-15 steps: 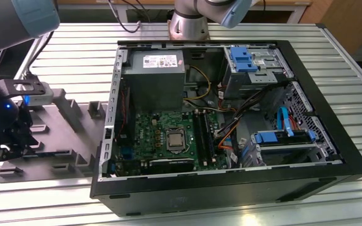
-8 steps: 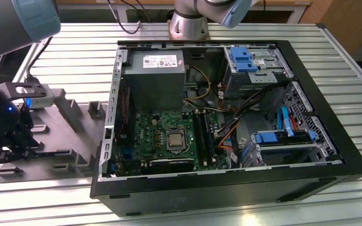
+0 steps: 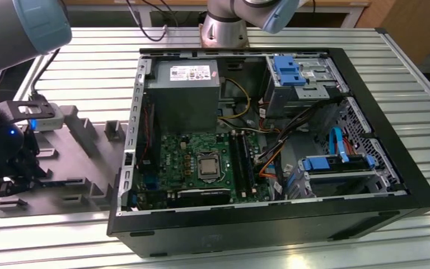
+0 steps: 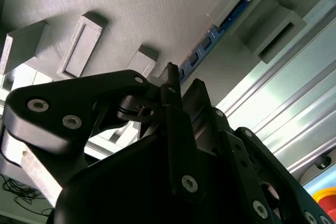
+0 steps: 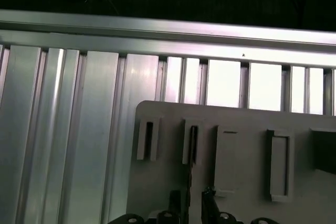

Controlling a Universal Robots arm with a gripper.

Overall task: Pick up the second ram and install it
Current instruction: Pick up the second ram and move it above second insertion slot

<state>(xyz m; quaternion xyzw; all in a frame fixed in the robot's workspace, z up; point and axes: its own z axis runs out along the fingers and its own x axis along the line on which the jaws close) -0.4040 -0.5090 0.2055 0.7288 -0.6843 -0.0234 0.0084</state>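
Fingers [image 4: 197,95] stand narrowly apart astride the second ram [image 4: 203,44], upright in the holder tray [image 5: 247,124] by the bench edge. This looks like the pick-up step; closing calls for a square, centred grip.

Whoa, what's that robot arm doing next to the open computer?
The robot arm holds its gripper low over the grey holder tray, beside the open computer case. A dark blue memory stick, the second ram, stands on edge in a slot of that tray. The gripper looks open, with its fingers on either side of the stick, so the stick is not gripped or lifted yet. It has not reached the green motherboard inside the case.
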